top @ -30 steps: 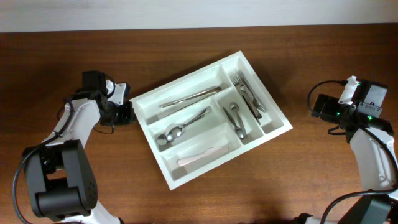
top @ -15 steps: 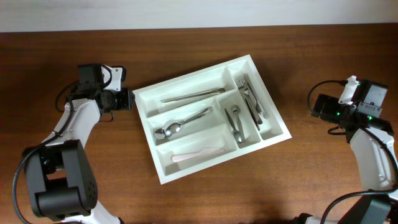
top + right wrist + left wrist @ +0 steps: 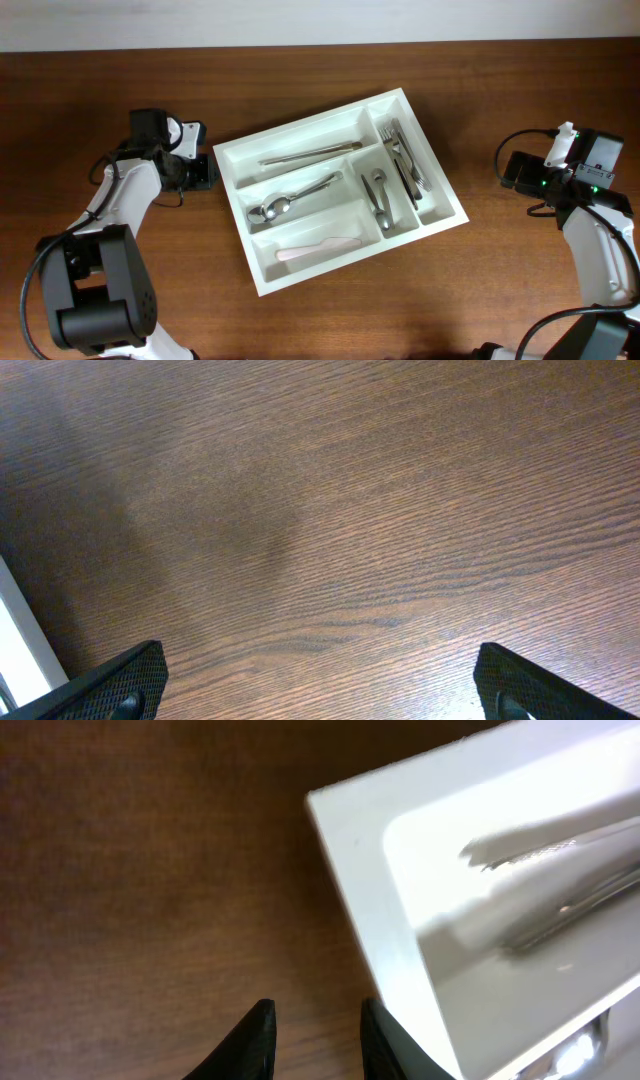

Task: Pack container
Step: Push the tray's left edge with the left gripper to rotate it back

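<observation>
Brown wood grain runs across the whole bench (image 3: 400, 300) in the overhead view, with a strip of pale wall (image 3: 320, 20) along its far edge. The white cutlery tray (image 3: 300, 128) sits askew at the middle. It holds a long steel utensil (image 3: 310, 153), two spoons (image 3: 290, 202), a pale knife (image 3: 322, 246), teaspoons (image 3: 378, 198) and forks (image 3: 403, 155), each kind in its own compartment. The left gripper (image 3: 205, 172) is just beside the tray corner nearest its arm, and the right gripper (image 3: 508, 170) hangs well apart on the other side. I see no cutlery outside the tray, so packing looks done and the step in hand appears to be squaring the tray up.

From the left wrist, the fingers (image 3: 262, 1025) stand slightly parted with only bare bench between them, gripping nothing. One lies along the outside of the tray's side (image 3: 365, 890); whether it touches I cannot tell. A good push would keep that finger low and flat against the side and go slowly, so the tray swivels rather than tips and the loose cutlery stays put.

From the right wrist, the fingers (image 3: 130, 680) are spread wide and empty over bare bench. A white sliver at the left edge is probably the tray.
</observation>
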Available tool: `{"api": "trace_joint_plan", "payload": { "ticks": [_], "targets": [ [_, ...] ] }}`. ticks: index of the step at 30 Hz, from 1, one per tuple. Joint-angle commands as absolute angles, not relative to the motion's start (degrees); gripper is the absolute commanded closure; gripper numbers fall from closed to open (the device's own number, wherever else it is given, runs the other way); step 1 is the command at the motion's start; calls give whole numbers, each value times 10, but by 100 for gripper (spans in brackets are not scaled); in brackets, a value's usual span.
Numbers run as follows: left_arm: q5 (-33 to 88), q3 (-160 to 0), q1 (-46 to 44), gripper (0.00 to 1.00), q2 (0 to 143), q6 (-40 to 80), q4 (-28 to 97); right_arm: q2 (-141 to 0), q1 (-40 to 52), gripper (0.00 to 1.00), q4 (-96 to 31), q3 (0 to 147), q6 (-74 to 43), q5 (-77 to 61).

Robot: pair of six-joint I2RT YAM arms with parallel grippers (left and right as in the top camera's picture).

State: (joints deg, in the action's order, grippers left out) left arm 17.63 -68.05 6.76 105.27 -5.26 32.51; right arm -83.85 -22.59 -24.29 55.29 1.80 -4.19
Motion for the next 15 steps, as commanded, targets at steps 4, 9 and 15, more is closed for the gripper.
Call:
{"api": "trace_joint_plan", "payload": {
  "ticks": [4, 9, 15],
  "targets": [
    [167, -676, 69, 70, 1052, -52, 301, -841, -229, 1, -243, 559, 21, -43],
    [168, -676, 69, 70, 1071, -52, 262, -841, -229, 1, -243, 559, 21, -43],
    [184, -676, 69, 71, 1119, -52, 239, -841, -229, 2, -243, 559, 21, -43]
  ]
}}
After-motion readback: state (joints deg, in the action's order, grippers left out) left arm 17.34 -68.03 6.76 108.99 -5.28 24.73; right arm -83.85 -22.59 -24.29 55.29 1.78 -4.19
